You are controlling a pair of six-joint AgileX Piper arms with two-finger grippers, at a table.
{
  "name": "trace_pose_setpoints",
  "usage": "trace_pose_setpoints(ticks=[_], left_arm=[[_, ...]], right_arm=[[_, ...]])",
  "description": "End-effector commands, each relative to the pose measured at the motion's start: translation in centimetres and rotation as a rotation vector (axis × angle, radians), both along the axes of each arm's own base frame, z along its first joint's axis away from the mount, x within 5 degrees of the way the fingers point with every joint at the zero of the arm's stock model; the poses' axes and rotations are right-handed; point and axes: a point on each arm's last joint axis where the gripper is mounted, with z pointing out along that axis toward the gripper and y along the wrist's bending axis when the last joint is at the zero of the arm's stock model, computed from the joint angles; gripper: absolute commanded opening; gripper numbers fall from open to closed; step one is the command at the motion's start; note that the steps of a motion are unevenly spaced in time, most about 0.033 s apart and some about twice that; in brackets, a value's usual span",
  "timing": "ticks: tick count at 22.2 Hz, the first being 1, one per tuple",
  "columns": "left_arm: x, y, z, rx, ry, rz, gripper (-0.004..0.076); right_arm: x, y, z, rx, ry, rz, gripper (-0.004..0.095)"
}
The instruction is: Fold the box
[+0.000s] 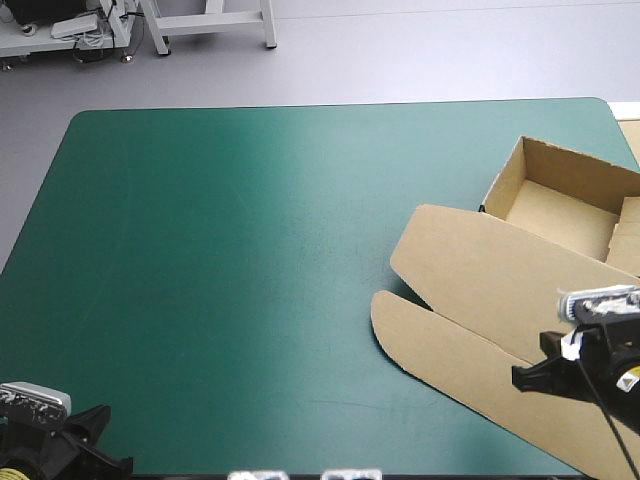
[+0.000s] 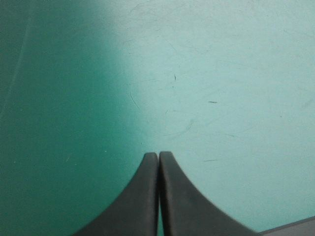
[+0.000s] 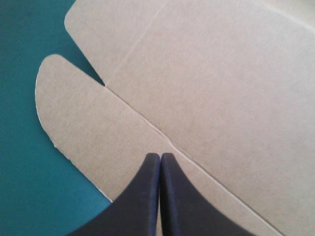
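brown box (image 1: 500,290) open on the teal-green cover (image 1: 230,270), at about 3 to 4 o'clock of the table. tray (image 1: 560,200) with raised walls toward 2 o'clock, near the far right corner. lid (image 1: 480,270) flat on the cover, reaching from the tray toward 7 o'clock. rounded flap (image 1: 420,335) at the lid's 8 o'clock end, split from the main panel by a short slit, lying flat as well.

right gripper (image 3: 160,160) over the near part of the lid, at about 4 o'clock of the table. black fingers pressed together in one pointed arch, clamped on no board. tip above the crease between flap and lid panel; well clear of the board.

left gripper (image 2: 158,158) at 7 o'clock, by the table's near left corner, well apart from the box. fingers likewise together, with bare, lightly scuffed cover ahead of them.
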Motion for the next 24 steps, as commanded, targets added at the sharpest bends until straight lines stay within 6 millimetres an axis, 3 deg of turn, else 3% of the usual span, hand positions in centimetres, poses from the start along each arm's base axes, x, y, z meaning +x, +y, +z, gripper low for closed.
trace_pose_setpoints(ticks=[1,3,5,11,24], left_arm=[[0.9,-0.6,0.4,-0.037,-0.076,-0.02,-0.0009],[1.0,-0.7,0.3,-0.04,-0.084,-0.023,-0.0009],[1.1,-0.7,0.3,-0.041,-0.086,-0.024,-0.0009],[1.1,-0.8,0.3,-0.049,-0.084,-0.027,-0.0009],[1.0,-0.9,0.2,-0.075,-0.072,-0.034,-0.0009]], right_arm=[[-0.3,0.5,-2.7,0.01,-0.074,0.056,-0.0013],[-0.8,0.5,-5.0,0.013,-0.07,0.044,-0.0013],[-1.2,0.5,-5.7,0.005,-0.08,0.034,-0.0013],[-2.1,0.5,-5.2,-0.023,-0.168,0.027,-0.0013],[-2.1,0.5,-5.2,-0.021,-0.161,0.028,-0.0013]])
